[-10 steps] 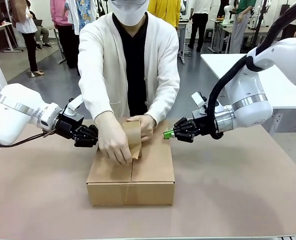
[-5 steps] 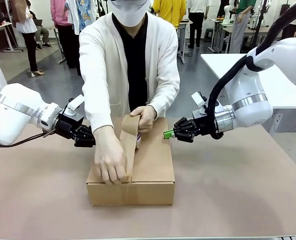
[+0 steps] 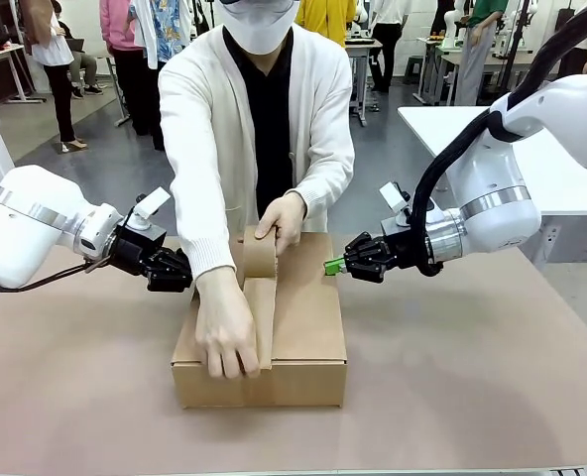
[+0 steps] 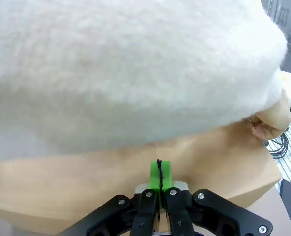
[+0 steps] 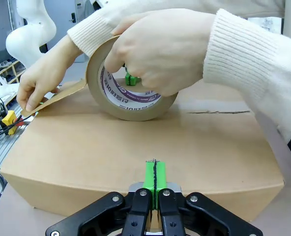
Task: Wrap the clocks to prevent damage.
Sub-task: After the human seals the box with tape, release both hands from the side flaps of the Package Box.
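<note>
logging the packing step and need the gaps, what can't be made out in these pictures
- Front view: what is inside the cardboard box; it is closed.
- Left wrist view: most of the box top; the person's white sleeve covers it.
- Right wrist view: print on the tape roll; the hand on the roll covers part, the rest is too small.
- Front view: the end of the tape strip; the pressing hand covers it.

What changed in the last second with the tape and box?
One hand of the person pulled the tape toward the robot, from mid-lid to the near edge of the box, taping the seam. The other hand kept the roll at the far edge. The box, left pincer and right pincer, both shut, stayed put.
</note>
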`<act>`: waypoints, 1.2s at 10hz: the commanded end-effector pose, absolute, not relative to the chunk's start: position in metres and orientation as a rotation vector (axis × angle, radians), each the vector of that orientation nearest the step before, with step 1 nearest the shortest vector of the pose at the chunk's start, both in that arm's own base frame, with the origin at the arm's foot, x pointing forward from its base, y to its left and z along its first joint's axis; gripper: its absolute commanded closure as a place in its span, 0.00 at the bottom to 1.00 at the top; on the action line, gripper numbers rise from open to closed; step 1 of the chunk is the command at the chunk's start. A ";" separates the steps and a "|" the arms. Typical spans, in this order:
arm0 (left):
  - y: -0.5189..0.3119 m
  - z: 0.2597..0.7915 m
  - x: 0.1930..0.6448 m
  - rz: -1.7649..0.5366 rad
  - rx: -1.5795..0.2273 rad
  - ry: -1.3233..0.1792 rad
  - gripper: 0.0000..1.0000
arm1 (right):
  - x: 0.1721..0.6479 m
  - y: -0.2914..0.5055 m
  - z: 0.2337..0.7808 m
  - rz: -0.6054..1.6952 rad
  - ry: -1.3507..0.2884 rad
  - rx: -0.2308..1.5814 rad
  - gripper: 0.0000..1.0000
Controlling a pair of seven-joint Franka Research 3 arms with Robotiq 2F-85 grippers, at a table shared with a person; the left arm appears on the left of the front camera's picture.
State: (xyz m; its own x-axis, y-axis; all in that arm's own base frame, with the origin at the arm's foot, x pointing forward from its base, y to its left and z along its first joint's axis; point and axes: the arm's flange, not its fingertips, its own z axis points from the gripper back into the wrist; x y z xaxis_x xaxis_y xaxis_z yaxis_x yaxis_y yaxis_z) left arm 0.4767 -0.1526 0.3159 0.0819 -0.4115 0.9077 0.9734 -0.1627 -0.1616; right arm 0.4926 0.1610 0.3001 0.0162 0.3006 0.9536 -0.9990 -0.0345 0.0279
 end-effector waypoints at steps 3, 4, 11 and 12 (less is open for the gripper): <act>-0.153 0.312 0.476 -1.419 -1.077 -0.706 1.00 | 0.492 0.162 0.297 1.348 -0.941 1.015 0.99; -0.153 0.312 0.476 -1.419 -1.077 -0.706 1.00 | 0.492 0.162 0.297 1.348 -0.941 1.015 0.99; -0.153 0.312 0.476 -1.419 -1.077 -0.706 1.00 | 0.492 0.162 0.297 1.348 -0.941 1.015 0.99; -0.153 0.312 0.476 -1.419 -1.077 -0.706 1.00 | 0.492 0.162 0.297 1.348 -0.941 1.015 0.99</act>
